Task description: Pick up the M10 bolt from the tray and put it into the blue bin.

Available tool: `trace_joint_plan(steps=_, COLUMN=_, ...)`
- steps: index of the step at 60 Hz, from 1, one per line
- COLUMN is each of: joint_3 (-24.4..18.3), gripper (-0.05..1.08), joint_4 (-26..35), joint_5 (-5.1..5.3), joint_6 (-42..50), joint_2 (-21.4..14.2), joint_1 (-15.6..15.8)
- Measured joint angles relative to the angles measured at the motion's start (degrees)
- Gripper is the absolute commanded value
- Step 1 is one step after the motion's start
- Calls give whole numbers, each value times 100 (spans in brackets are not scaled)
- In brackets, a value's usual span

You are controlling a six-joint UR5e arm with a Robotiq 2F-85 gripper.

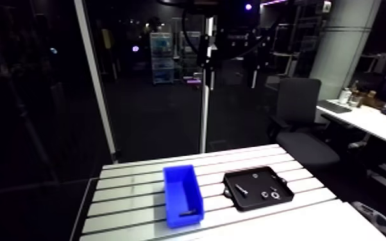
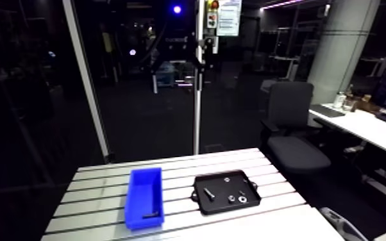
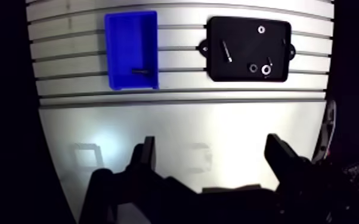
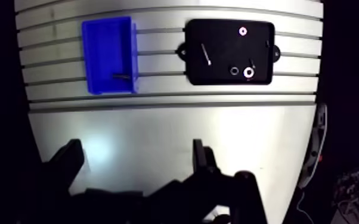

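In the arm view, a short dark piece that I took for the M10 bolt (image 1: 186, 211) lay inside the blue bin (image 1: 177, 182), at the bin's near end. It was too small for me to be sure. The black tray (image 1: 260, 181) sat beside the bin, apart from it. My own fingers showed there, at the top.

In the wrist view, my gripper (image 3: 212, 149) hung spread wide and empty, well short of the bin. In the tray beside the bin lay a slender screw (image 3: 226, 51) and small rings (image 3: 266, 70). The risk, as I judged it, was mistaking that screw for the bolt and fetching a wrong part, since sizes were unreadable.
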Motion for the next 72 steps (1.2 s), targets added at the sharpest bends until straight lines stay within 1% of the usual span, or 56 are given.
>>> trace_joint_plan(steps=16, joint_3=-3, gripper=1, joint_4=-269, joint_5=109, joint_6=-954, joint_2=251, joint_1=-448)
trace_joint_plan(steps=26, joint_3=92, gripper=1, joint_4=-536, joint_5=140, joint_6=-1668, joint_2=401, joint_1=-611)
trace_joint_plan(steps=36, joint_3=374, gripper=1, joint_4=-972, joint_5=144, joint_6=-2286, joint_2=481, joint_1=-669)
trace_joint_plan(steps=46, joint_3=721, gripper=1, joint_4=-1388, joint_5=140, joint_6=-2688, joint_2=570, joint_1=-684)
trace_joint_plan(steps=59, joint_3=1083, gripper=1, joint_4=-1880, joint_5=136, joint_6=-2900, joint_2=744, joint_1=-689)
trace_joint_plan(steps=72, joint_3=1219, gripper=1, joint_4=-2177, joint_5=134, joint_6=-2879, joint_2=1007, joint_1=-723)
